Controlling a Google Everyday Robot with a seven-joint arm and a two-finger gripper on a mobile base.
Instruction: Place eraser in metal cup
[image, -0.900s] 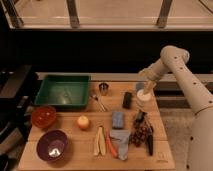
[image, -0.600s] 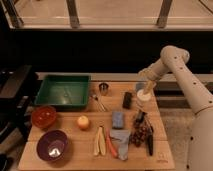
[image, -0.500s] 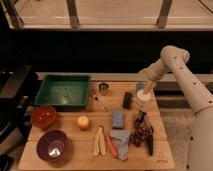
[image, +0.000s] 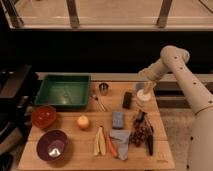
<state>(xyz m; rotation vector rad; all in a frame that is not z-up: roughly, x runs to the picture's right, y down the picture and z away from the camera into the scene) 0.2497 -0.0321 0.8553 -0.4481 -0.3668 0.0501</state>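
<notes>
The eraser (image: 128, 99) is a small black block lying on the wooden table (image: 70, 159), right of centre near the back. The metal cup (image: 103, 88) stands upright to its left, just right of the green tray. My gripper (image: 145, 89) hangs at the end of the white arm at the table's back right, right over a white round container (image: 144, 97). It is a short way to the right of the eraser and does not touch it. Nothing shows in its grasp.
A green tray (image: 64, 91) sits at the back left, with a red bowl (image: 43, 116) and a purple bowl (image: 52, 145) in front of it. An orange (image: 83, 122), a blue-grey block (image: 118, 119), a banana (image: 99, 142), a cloth (image: 120, 138) and grapes (image: 140, 131) fill the front.
</notes>
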